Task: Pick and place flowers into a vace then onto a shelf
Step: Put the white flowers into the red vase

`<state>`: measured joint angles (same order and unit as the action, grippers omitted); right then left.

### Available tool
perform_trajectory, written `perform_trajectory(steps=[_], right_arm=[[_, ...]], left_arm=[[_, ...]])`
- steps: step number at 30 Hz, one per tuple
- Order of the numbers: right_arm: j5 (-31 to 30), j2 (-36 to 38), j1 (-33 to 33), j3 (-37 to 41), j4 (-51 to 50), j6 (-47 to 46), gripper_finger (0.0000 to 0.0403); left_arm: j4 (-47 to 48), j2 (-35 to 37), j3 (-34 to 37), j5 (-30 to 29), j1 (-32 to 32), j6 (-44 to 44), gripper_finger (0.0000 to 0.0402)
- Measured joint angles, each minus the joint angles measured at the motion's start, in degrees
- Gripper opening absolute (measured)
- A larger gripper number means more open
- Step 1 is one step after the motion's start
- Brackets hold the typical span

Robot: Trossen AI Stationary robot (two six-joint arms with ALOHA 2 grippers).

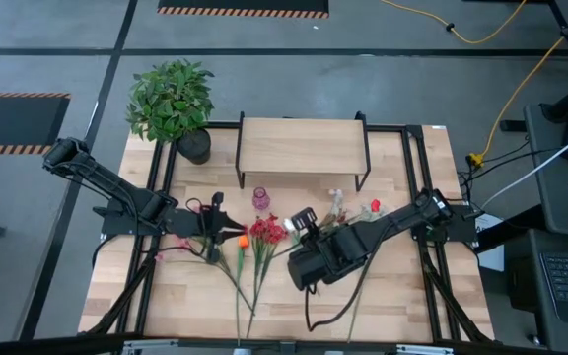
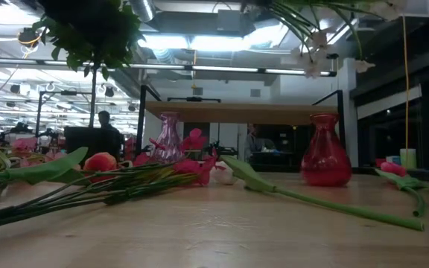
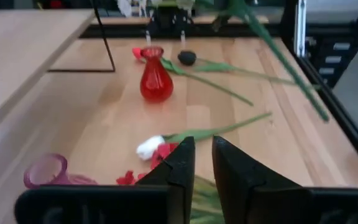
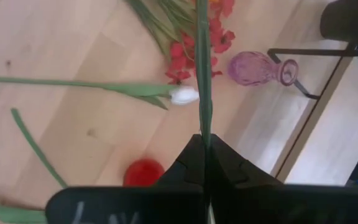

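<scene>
Right tool (image 4: 204, 146) pinches a green stem (image 4: 202, 68) over scattered flowers (image 1: 264, 235) (purple vase (image 4: 261, 68) nearby); left tool (image 3: 202, 155) slightly spread

Light wood tabletop (image 1: 176, 296) and shelf (image 1: 299, 148) top, black shelf legs. Flowers (image 1: 264, 233): green stems, red, pink, orange, white blooms. Red vase (image 3: 156, 78), translucent pink-purple vase (image 4: 260, 68). Green potted plant (image 1: 171, 99), black pot. Black hands (image 3: 201, 168). Grey floor, orange-black hazard stripes.
</scene>
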<state>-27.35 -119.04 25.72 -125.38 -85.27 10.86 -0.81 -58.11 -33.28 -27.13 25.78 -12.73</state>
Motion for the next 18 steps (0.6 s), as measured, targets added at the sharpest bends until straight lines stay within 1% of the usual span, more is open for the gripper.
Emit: perform_trajectory(steps=[5, 11, 13, 15, 18], right_arm=[[0.0, 0.0, -1.2, 0.0, 0.0, 0.6, 0.0000], [0.0, 0.0, -2.0, 0.0, 0.0, 1.5, 0.0000], [0.0, 0.0, -2.4, 0.0, 0.1, 1.8, 0.0000], [-0.1, 0.0, -3.0, 0.0, 0.1, 1.9, 0.0000], [-0.2, 0.0, -3.8, 0.0, 0.2, 2.1, 0.0000]], left_arm=[[-3.5, 0.0, 0.0, -3.2, 0.0, 0.0, 0.0097], [-7.9, 0.0, 0.0, -3.2, 0.0, 0.0, 0.0168], [-9.6, 0.0, 0.0, -2.3, 0.0, -0.1, 0.0189], [-10.8, 0.0, 0.0, 0.5, -0.2, -1.8, 0.0206], [-11.7, -1.4, -0.9, 2.9, -1.5, -5.4, 0.0218]])
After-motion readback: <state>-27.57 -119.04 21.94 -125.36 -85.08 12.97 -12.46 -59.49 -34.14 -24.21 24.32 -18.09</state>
